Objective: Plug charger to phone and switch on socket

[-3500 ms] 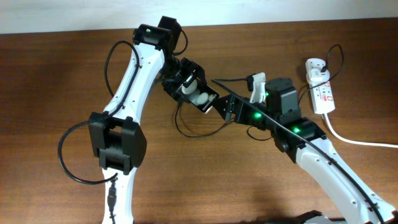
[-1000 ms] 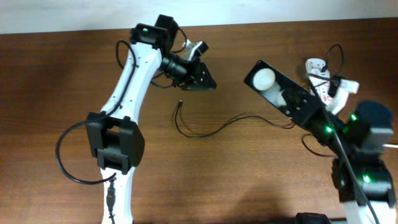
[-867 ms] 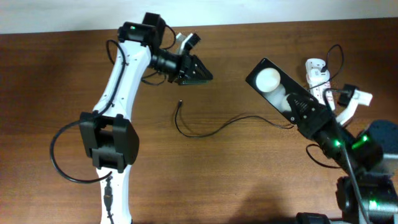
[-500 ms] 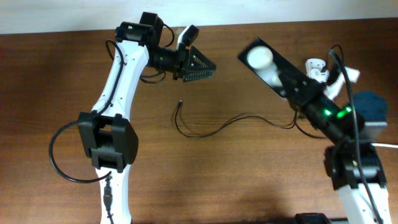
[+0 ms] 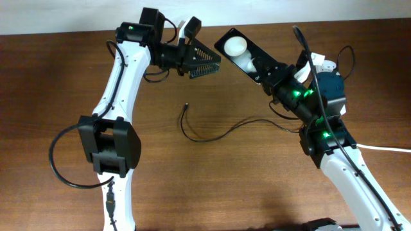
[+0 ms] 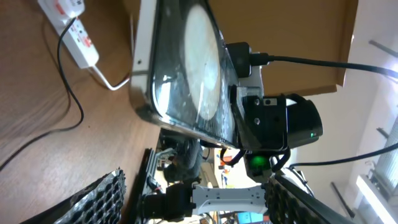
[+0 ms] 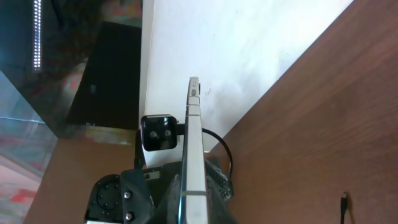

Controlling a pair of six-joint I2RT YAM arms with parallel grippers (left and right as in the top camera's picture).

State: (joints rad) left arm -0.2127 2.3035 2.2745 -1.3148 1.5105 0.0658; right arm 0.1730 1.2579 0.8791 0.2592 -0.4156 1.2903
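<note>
Right gripper (image 5: 264,69) clamps the slim, glossy black phone (image 5: 244,52).

The right gripper (image 5: 264,68) is swinging the phone (image 5: 239,50) leftward, from the right side to the far middle of the table (image 5: 58,83). The left gripper (image 5: 214,62) is pulling back from the centre to the far side, jaws spread, facing the phone.

The thin black charger cable (image 5: 212,136) lies mid-way across the brown wooden worktop (image 5: 51,96). Its plug tip (image 5: 185,106) is at the left and its run leads right toward the white oblong power strip (image 6: 69,28) near the far right corner. The black rectangular phone (image 5: 241,50) sits in the right claw (image 5: 266,69) near the far edge, with the left claw (image 5: 202,61) just left of it.
</note>
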